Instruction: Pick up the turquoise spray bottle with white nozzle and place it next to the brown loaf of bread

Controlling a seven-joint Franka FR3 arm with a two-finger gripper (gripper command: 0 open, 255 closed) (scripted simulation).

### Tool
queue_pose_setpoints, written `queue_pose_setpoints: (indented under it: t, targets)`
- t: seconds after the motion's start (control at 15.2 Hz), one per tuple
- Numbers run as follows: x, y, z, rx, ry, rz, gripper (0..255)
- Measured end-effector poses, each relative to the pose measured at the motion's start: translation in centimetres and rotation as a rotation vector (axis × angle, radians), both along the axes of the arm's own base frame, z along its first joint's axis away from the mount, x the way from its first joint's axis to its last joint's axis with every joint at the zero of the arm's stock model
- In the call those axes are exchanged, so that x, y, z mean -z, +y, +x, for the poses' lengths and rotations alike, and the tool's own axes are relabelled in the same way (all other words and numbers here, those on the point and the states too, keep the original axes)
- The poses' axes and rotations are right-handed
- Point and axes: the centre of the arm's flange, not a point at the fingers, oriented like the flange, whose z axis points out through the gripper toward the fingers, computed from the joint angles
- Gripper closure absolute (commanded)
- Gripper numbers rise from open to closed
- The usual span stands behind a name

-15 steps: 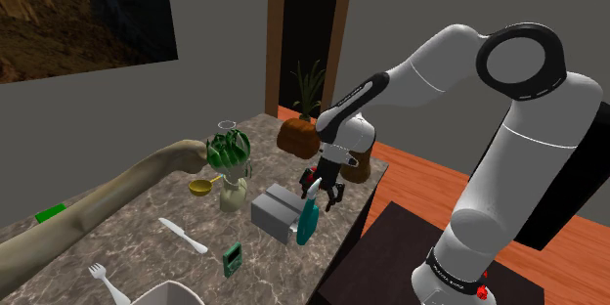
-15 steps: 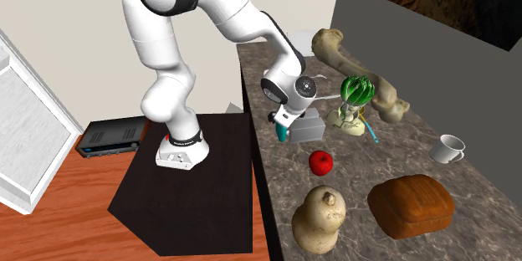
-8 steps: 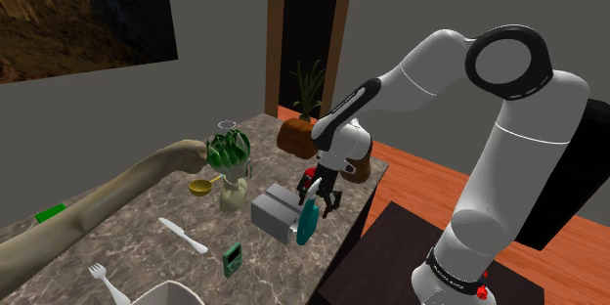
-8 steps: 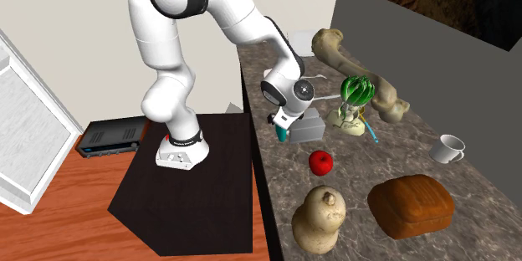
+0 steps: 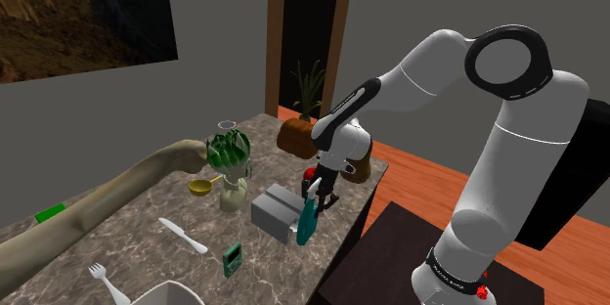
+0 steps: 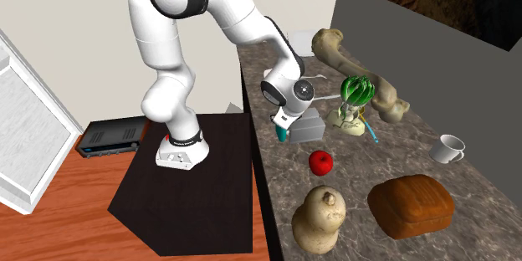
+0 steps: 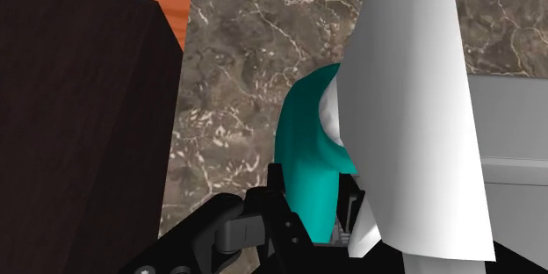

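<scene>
The spray bottle [image 5: 307, 221] has a smooth turquoise body that narrows toward the neck and carries a plain white nozzle [image 7: 413, 114], broad and flat-sided in the wrist view. It stands upright on the marbled countertop [image 5: 147, 254] just right of centre in the shoulder view. It is close to the counter's edge and touches a grey box [image 5: 273, 212] on its left.

The gripper [image 5: 315, 196] sits over the bottle's top with its fingers drawn in on the neck. In the wrist view one black finger [image 7: 279, 219] lies against the turquoise, while the other is mostly hidden behind the nozzle.

The brown loaf of bread [image 6: 410, 205] lies well apart from the bottle, at the lower right of the second exterior view, past a red apple [image 6: 319, 161] and a pale squash [image 6: 319, 217].

Half a second ago the fingers stood wider apart on either side of the nozzle; now they are closed in. The arm has barely shifted since then, though a second ago its elbow was further right in the shoulder view. The bottle has stayed in the same spot on the counter.
</scene>
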Motion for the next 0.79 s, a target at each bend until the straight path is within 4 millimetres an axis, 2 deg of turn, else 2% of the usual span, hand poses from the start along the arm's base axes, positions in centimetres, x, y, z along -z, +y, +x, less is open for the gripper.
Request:
queue_pose_setpoints:
  t: [0.4,0.79]
  targets:
    - [0.0,0.0,0.0,0.000,0.000,0.000,255]
    - [-2.7,-0.1,0.0,0.000,0.000,0.000,255]
